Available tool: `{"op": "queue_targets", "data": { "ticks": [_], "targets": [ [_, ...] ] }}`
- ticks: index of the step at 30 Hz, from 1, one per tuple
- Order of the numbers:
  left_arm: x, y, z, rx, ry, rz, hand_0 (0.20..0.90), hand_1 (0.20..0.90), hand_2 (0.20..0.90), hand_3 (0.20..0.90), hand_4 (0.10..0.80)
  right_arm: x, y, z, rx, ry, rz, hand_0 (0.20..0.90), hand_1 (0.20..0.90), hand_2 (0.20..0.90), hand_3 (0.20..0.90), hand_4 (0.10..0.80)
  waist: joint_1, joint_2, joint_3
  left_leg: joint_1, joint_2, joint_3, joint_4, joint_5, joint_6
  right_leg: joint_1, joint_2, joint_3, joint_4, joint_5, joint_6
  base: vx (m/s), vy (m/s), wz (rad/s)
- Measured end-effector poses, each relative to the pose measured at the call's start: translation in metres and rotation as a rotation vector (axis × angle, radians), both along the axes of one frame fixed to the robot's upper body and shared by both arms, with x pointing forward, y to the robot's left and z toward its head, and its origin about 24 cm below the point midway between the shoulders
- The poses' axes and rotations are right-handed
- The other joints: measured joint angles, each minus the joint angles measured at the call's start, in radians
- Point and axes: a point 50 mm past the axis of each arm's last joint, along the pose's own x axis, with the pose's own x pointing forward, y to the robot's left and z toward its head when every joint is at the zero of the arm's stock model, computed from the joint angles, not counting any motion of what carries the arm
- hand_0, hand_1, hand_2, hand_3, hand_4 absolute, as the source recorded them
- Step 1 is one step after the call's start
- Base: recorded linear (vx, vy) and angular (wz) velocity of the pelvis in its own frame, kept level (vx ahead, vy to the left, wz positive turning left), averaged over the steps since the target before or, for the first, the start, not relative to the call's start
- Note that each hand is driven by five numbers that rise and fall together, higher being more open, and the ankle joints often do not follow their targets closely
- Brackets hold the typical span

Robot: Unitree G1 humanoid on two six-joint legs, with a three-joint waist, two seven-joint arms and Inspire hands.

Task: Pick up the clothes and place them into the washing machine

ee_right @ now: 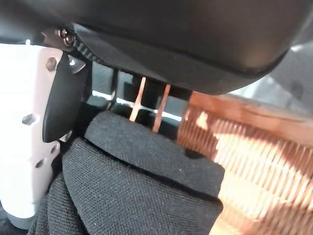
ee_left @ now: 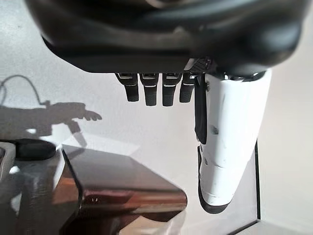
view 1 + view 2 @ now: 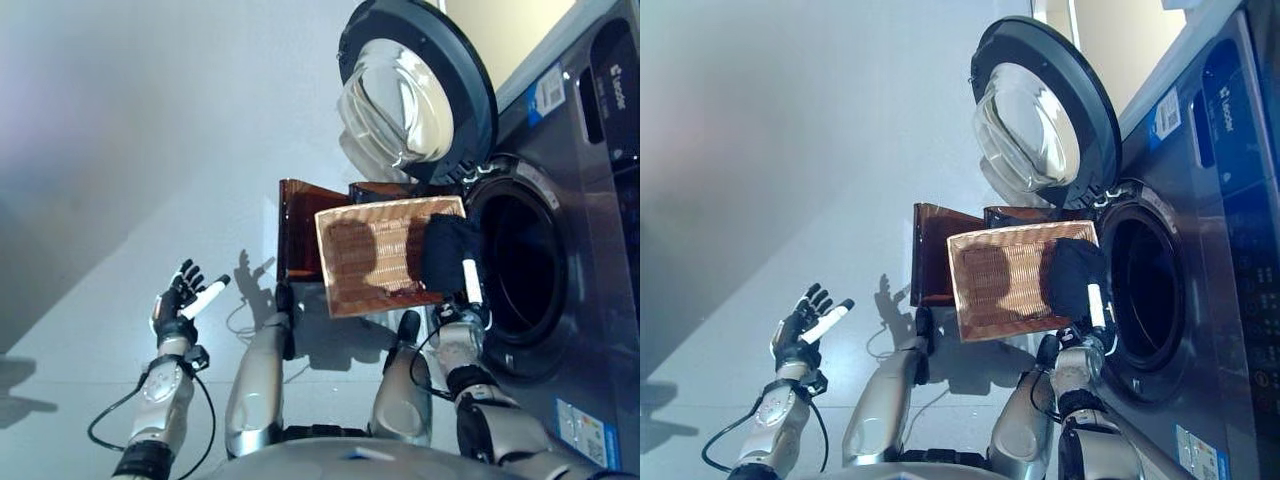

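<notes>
A black garment [image 3: 448, 250] hangs bunched at the right edge of a woven wicker basket [image 3: 365, 262], just in front of the washing machine's dark drum opening [image 3: 522, 268]. My right hand [image 3: 462, 300] reaches up from below and is shut on the garment, its white-covered thumb lying against the cloth. In the right wrist view the black garment [image 1: 146, 186] fills the space beside the thumb [image 1: 24, 147], with the basket weave [image 1: 254, 166] behind it. My left hand [image 3: 183, 300] is held up at the lower left, open and holding nothing, far from the basket.
The round glass door [image 3: 420, 90] of the washing machine [image 3: 600, 200] stands swung open above the basket. A glossy brown box [image 3: 297, 230] sits behind and left of the basket and shows in the left wrist view [image 2: 122, 186]. Pale grey floor [image 3: 120, 150] spreads to the left.
</notes>
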Motion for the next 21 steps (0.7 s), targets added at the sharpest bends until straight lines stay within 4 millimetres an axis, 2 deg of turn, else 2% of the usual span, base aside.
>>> {"op": "queue_targets", "data": {
  "ticks": [6, 11, 14, 21],
  "targets": [
    [0.0, -0.005, -0.002, -0.018, 0.004, -0.014, 0.9, 0.9, 0.9, 0.9, 0.8, 0.003, -0.002, 0.004, 0.072, -0.055, -0.111, 0.2, 0.2, 0.2, 0.2, 0.3, -0.004, 0.008, 0.004, -0.008, -0.002, 0.005, 0.015, -0.001, 0.007, -0.022, -0.004, 0.013, 0.033, -0.013, -0.002, -0.021, 0.002, -0.01],
    [0.0, -0.005, -0.002, -0.019, 0.008, -0.01, 0.9, 0.9, 0.9, 0.9, 0.8, 0.014, -0.002, 0.013, 0.083, -0.096, -0.133, 0.2, 0.2, 0.2, 0.2, 0.3, -0.018, 0.016, 0.011, -0.054, 0.002, 0.003, 0.136, -0.053, 0.01, -0.084, -0.017, 0.048, 0.176, -0.079, -0.004, -0.005, 0.001, -0.01],
    [-0.001, -0.004, -0.002, -0.017, 0.007, -0.006, 0.9, 0.9, 0.9, 0.9, 0.8, 0.017, -0.002, 0.016, 0.083, -0.106, -0.132, 0.2, 0.2, 0.2, 0.2, 0.3, -0.022, 0.02, 0.022, -0.075, 0.008, -0.001, 0.221, -0.105, 0.004, -0.115, -0.022, 0.075, 0.271, -0.131, -0.011, 0.0, 0.0, 0.0],
    [-0.004, -0.004, -0.004, -0.019, 0.022, -0.002, 0.9, 0.9, 0.9, 0.9, 0.8, 0.02, -0.005, 0.021, 0.093, -0.116, -0.178, 0.2, 0.2, 0.2, 0.2, 0.3, -0.02, 0.024, 0.041, -0.144, 0.025, -0.011, 0.303, -0.123, 0.001, -0.202, -0.011, 0.106, 0.381, -0.164, -0.022, -0.004, -0.001, -0.01]
  ]
}}
